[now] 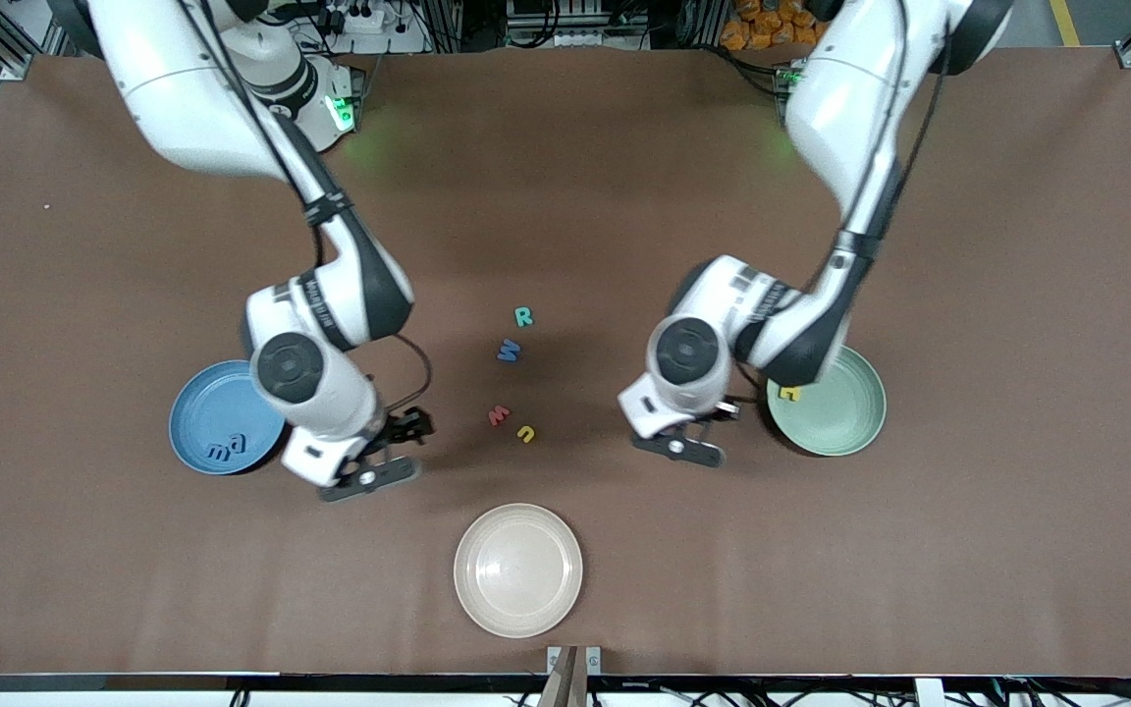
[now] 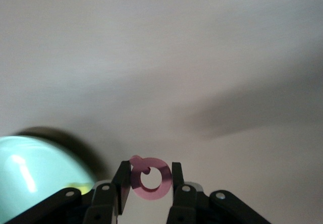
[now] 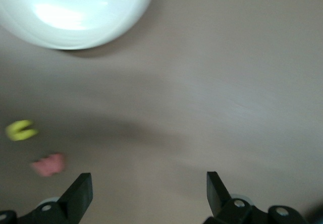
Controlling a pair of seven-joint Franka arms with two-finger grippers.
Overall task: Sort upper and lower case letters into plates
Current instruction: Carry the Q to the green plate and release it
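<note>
Letters lay scattered on a brown table [image 1: 821, 550] between two white robot arms. Four sat loose near the middle: a teal R [image 1: 523, 316] farthest from the front camera, a blue W [image 1: 509, 351] just nearer, then a red w [image 1: 498, 415] and a yellow u [image 1: 526, 433] close beside each other, nearest of the four.

A blue plate [image 1: 202, 412] rested toward the right arm's end of the table, holding two blue letters [image 1: 229, 448] near its rim. A pale green plate [image 1: 845, 412] rested toward the left arm's end, with one yellow letter [image 1: 792, 394] showing in it, partly hidden by the arm. A cream-beige plate [image 1: 518, 570] sat nearest the front camera, level with the middle of the table.

The left gripper [image 2: 149, 180] hung over bare table just beside the green plate, on the side toward the loose letters. Its fingers were clamped on a small pink-red letter with a round hole [image 2: 150, 179], seen in the left wrist view.

The right gripper [image 3: 146, 191] hung over bare table beside the blue plate, on the side toward the loose letters. Its fingers stood wide apart with nothing between them; its wrist view showed the yellow u, the red w and the cream-beige plate on the table.
</note>
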